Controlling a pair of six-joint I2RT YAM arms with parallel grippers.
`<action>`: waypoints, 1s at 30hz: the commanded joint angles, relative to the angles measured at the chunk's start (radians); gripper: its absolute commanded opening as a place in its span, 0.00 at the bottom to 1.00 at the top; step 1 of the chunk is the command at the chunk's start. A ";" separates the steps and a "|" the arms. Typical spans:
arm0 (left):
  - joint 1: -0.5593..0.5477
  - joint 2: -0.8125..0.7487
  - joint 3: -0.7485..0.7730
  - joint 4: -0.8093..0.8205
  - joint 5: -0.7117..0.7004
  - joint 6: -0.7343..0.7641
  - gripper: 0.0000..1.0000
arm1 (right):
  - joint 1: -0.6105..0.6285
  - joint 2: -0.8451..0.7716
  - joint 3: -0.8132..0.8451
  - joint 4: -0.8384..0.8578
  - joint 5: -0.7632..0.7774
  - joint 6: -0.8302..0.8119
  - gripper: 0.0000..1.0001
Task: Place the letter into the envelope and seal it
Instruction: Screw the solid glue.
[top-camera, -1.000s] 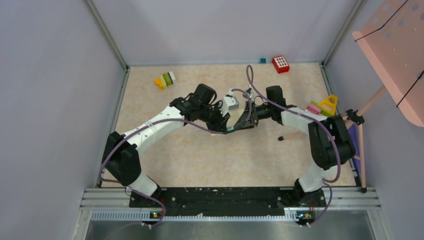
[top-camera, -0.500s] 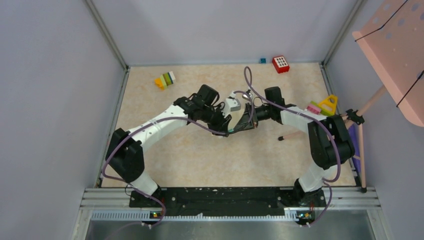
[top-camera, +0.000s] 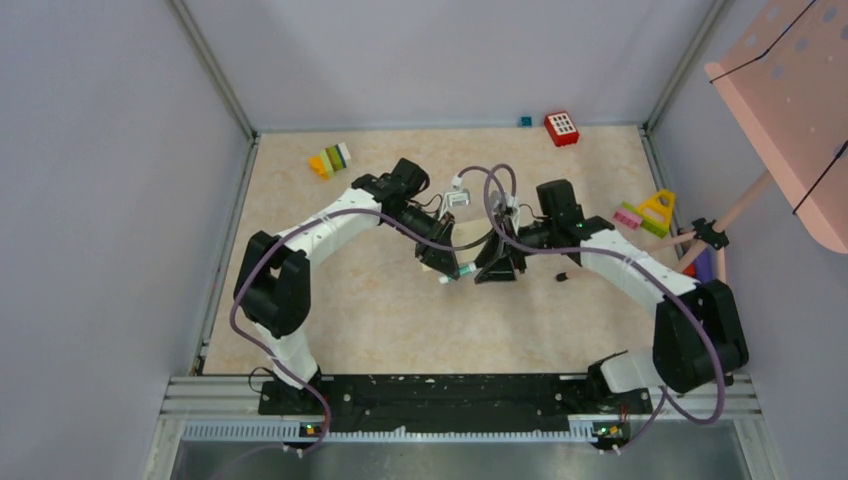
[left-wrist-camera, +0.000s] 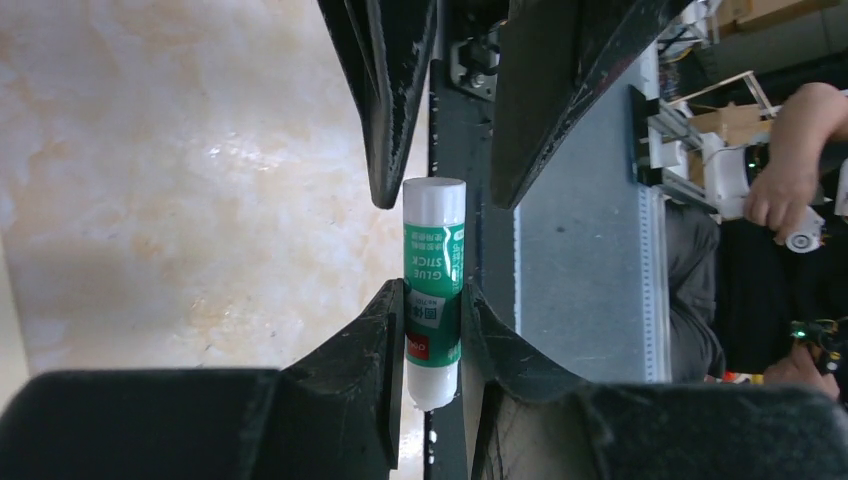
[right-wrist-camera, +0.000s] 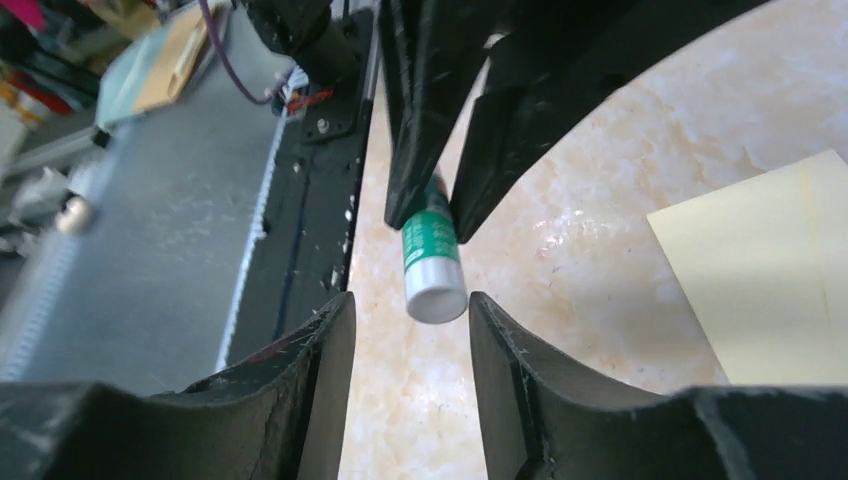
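Observation:
A green-and-white glue stick (left-wrist-camera: 433, 300) is clamped by its lower body in my left gripper (left-wrist-camera: 432, 290), above the tabletop at mid-table (top-camera: 452, 277). My right gripper (right-wrist-camera: 410, 298) faces it, open, and its fingers (left-wrist-camera: 385, 150) flank the white cap (right-wrist-camera: 437, 300) with a gap on each side. In the top view the left gripper (top-camera: 445, 265) and right gripper (top-camera: 495, 268) meet tip to tip. A pale yellow sheet, which I take for the envelope (right-wrist-camera: 770, 280), lies flat at the right of the right wrist view. The letter is out of view.
Stacked toy bricks (top-camera: 330, 160) lie at the back left, a red block (top-camera: 561, 128) and a small blue cube (top-camera: 525, 121) at the back wall. Pink and yellow toys (top-camera: 645, 212) sit at the right edge. A pink perforated stand (top-camera: 790, 110) leans over the right side.
Both grippers have moved together toward the near side of the table, with the glue stick still in the left one. The right arm's elbow has swung outward and down.

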 joint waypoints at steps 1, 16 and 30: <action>0.011 0.023 0.060 -0.096 0.154 0.067 0.00 | 0.035 -0.142 -0.125 0.201 0.011 -0.171 0.49; 0.010 -0.183 -0.078 0.169 -0.246 -0.068 0.00 | -0.077 -0.064 -0.055 0.267 -0.029 0.432 0.57; -0.134 -0.231 -0.130 0.247 -0.629 -0.017 0.00 | -0.096 0.253 0.043 0.377 -0.090 0.909 0.43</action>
